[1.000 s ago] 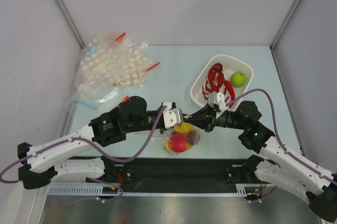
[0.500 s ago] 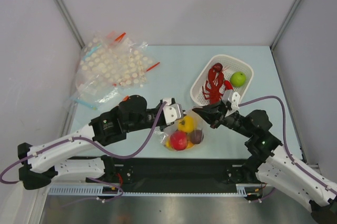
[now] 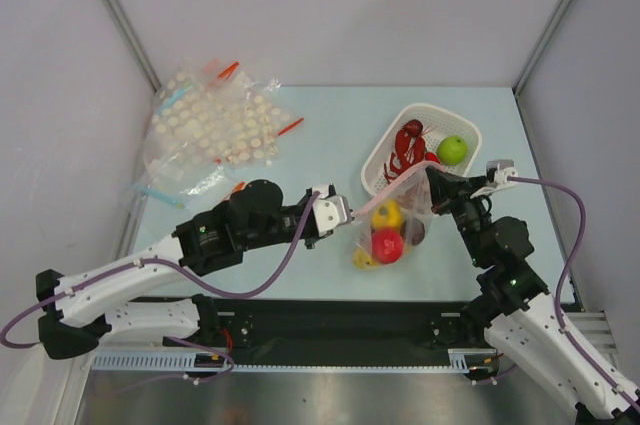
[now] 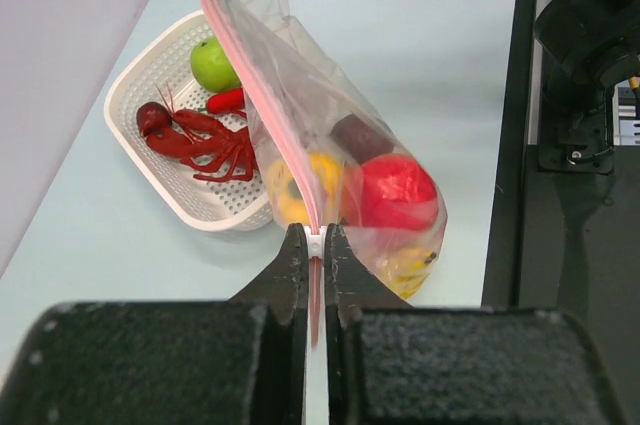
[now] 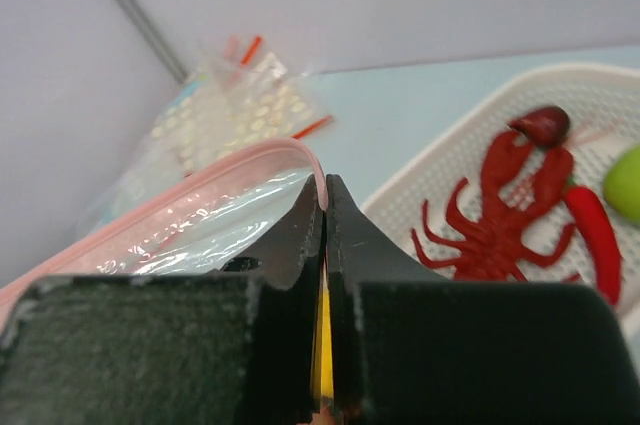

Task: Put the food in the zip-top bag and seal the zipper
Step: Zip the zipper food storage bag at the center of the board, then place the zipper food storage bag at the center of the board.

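The zip-top bag (image 3: pixel 392 235) hangs stretched between my two grippers, its pink zipper (image 3: pixel 388 192) taut. Inside sit a yellow pepper (image 4: pixel 298 185), a red apple (image 4: pixel 396 191), a dark purple fruit (image 4: pixel 360 136) and a mango (image 4: pixel 410 267). My left gripper (image 4: pixel 316 242) is shut on the zipper's white slider at the near end. The right gripper (image 5: pixel 325 201) is shut on the zipper's far end, above the basket's near edge. The red lobster (image 3: pixel 407 147) and green apple (image 3: pixel 452 150) lie in the white basket (image 3: pixel 432 108).
A red chilli (image 4: pixel 228 100) and a small dark fruit (image 4: pixel 152 117) also lie in the basket. A heap of dotted clear bags (image 3: pixel 215 125) covers the table's back left corner. Grey walls close in both sides.
My right gripper has pulled right and toward the table's far side with the zipper's end. The bag's mouth has stretched out straight, and the bag with its food has shifted right and lifted.
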`<state>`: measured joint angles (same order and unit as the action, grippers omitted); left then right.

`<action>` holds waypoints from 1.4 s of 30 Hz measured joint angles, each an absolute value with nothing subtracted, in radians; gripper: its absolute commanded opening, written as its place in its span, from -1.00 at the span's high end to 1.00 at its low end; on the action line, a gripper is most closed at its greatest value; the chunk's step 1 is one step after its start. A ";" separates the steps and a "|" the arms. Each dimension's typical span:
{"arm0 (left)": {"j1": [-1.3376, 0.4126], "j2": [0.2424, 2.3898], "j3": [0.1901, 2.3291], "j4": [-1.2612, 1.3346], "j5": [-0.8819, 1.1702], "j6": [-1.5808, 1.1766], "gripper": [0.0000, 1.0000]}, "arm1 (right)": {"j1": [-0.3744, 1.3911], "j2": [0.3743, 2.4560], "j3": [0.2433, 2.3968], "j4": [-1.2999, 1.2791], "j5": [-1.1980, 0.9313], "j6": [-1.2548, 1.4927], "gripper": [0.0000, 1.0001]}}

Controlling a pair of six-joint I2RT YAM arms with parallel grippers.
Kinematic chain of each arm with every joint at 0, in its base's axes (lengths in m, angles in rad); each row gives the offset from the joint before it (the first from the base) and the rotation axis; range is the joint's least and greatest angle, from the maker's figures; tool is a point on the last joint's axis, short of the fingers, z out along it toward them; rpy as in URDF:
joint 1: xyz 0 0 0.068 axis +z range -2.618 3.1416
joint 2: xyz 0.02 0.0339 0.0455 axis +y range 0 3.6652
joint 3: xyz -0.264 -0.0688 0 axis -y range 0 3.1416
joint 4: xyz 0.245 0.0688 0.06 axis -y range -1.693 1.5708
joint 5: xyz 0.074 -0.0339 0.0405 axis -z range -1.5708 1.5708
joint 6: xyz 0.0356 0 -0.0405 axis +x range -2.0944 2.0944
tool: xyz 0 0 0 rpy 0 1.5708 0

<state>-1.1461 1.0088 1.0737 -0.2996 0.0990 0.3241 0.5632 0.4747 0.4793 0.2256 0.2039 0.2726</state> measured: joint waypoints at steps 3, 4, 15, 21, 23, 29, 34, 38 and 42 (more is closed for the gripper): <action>-1.145 1.014 1.074 -0.301 0.099 0.322 1.00 | 0.543 0.473 0.479 0.181 0.292 0.316 1.00; -1.143 1.015 1.074 -0.302 0.099 0.322 0.99 | 0.537 0.470 0.479 0.164 0.322 0.332 1.00; -1.099 1.057 1.087 -0.287 0.075 0.282 0.99 | 0.534 0.437 0.479 0.105 0.413 0.411 1.00; -0.979 1.148 1.135 -0.290 0.060 0.205 0.99 | 0.527 0.448 0.479 0.097 0.452 0.411 0.97; -0.918 1.201 1.168 -0.295 0.066 0.176 0.99 | 0.526 0.466 0.479 0.098 0.458 0.413 0.83; -0.779 1.266 1.188 -0.310 0.073 0.107 0.15 | 0.519 0.548 0.491 0.093 0.484 0.424 -0.40; -0.743 1.213 1.159 -0.276 0.051 0.072 -0.53 | 0.510 0.571 0.516 0.065 0.551 0.445 -0.99; -0.740 1.083 1.072 -0.205 -0.016 0.049 -0.98 | 0.510 0.583 0.559 0.020 0.657 0.519 -1.00; -0.722 0.945 1.004 -0.121 -0.168 -0.004 -0.99 | 0.510 0.596 0.625 -0.104 0.826 0.682 -0.99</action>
<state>-0.7216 0.9451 1.0042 -0.1207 -0.1677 -0.0036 0.5098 0.5957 0.6250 -0.1043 0.8257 0.6815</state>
